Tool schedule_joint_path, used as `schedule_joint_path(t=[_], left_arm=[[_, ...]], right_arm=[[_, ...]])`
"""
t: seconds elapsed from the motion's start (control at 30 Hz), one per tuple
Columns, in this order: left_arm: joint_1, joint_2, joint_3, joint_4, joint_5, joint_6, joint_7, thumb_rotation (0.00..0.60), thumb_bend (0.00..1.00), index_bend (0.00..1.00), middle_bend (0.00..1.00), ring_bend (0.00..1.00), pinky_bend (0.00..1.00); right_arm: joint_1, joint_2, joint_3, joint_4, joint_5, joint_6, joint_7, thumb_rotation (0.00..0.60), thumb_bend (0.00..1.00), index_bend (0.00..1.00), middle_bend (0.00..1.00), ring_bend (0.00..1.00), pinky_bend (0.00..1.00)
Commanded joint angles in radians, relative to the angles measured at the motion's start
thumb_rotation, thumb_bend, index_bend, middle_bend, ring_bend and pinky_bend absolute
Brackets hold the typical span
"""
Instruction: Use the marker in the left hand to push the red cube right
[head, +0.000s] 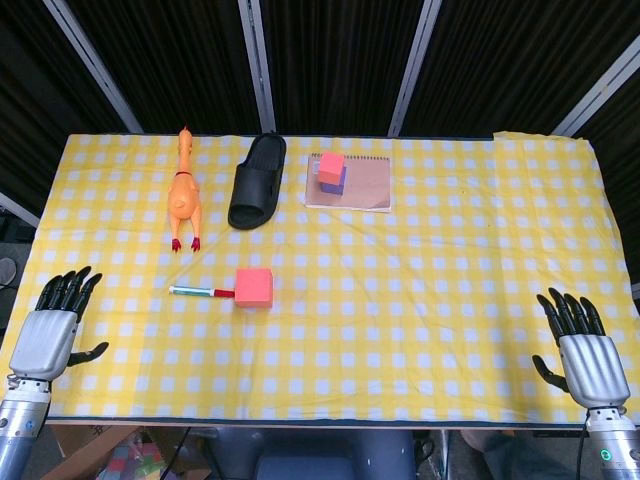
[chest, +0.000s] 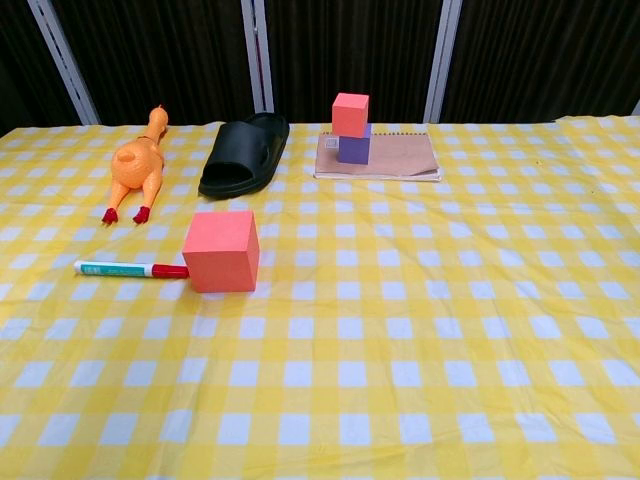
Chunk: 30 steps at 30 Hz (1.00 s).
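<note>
The red cube (head: 254, 287) (chest: 222, 250) sits on the yellow checked cloth, left of centre. A marker (head: 200, 292) (chest: 130, 269) with a white body and red cap lies flat just left of the cube, its red end touching the cube's left face. My left hand (head: 50, 328) rests open at the table's front left corner, well away from the marker and holding nothing. At the front right corner my right hand (head: 586, 350) is open too, fingers spread. Neither hand shows in the chest view.
A rubber chicken (head: 183, 194) (chest: 137, 167) and a black slipper (head: 258, 181) (chest: 244, 154) lie at the back left. A brown notebook (head: 362, 188) (chest: 400, 158) at the back centre carries a small red block (head: 331, 168) (chest: 350, 114) stacked on a purple one (chest: 353, 149).
</note>
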Motion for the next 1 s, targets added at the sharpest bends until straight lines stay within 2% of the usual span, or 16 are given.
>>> schedule_joint_path(t=[0.03, 0.3, 0.4, 0.5, 0.57, 0.73, 0.87, 1.0], left_arm=[[-0.001, 0.001, 0.0, -0.001, -0.001, -0.003, 0.0, 0.6, 0.1, 0.0, 0.0, 0.0, 0.0], [-0.014, 0.001, -0.004, -0.008, -0.019, -0.032, 0.015, 0.6, 0.1, 0.0, 0.0, 0.0, 0.0], [-0.044, -0.001, -0.023, -0.016, -0.046, -0.076, 0.022, 0.6, 0.1, 0.0, 0.0, 0.0, 0.0], [-0.088, -0.001, -0.052, -0.021, -0.085, -0.14, 0.041, 0.6, 0.1, 0.08, 0.0, 0.0, 0.04], [-0.139, -0.018, -0.09, -0.009, -0.15, -0.21, 0.073, 0.6, 0.1, 0.18, 0.02, 0.0, 0.09], [-0.22, -0.069, -0.138, 0.011, -0.292, -0.318, 0.157, 0.6, 0.16, 0.34, 0.08, 0.0, 0.11], [-0.295, -0.162, -0.163, 0.079, -0.415, -0.372, 0.263, 0.6, 0.22, 0.39, 0.1, 0.0, 0.11], [-0.335, -0.224, -0.165, 0.131, -0.469, -0.383, 0.319, 0.6, 0.26, 0.42, 0.1, 0.0, 0.11]], right_arm=[[0.0, 0.0, 0.0, -0.001, 0.001, 0.0, 0.0, 0.6, 0.35, 0.0, 0.0, 0.0, 0.0], [-0.001, -0.001, 0.002, -0.003, 0.003, 0.002, -0.001, 0.6, 0.35, 0.0, 0.0, 0.0, 0.0], [0.0, -0.004, 0.003, -0.002, 0.006, -0.001, -0.004, 0.6, 0.35, 0.0, 0.0, 0.0, 0.0], [0.001, -0.004, 0.004, -0.002, 0.007, -0.002, -0.001, 0.6, 0.35, 0.0, 0.0, 0.0, 0.0], [0.001, -0.003, 0.003, -0.002, 0.004, -0.001, 0.0, 0.6, 0.35, 0.0, 0.0, 0.0, 0.0], [0.001, -0.003, 0.002, 0.001, 0.0, 0.0, 0.005, 0.6, 0.35, 0.0, 0.0, 0.0, 0.0], [0.001, 0.002, 0.002, 0.001, 0.001, -0.002, 0.02, 0.6, 0.35, 0.0, 0.0, 0.0, 0.0], [0.001, 0.003, 0.0, 0.001, -0.003, -0.003, 0.026, 0.6, 0.35, 0.0, 0.0, 0.0, 0.0]])
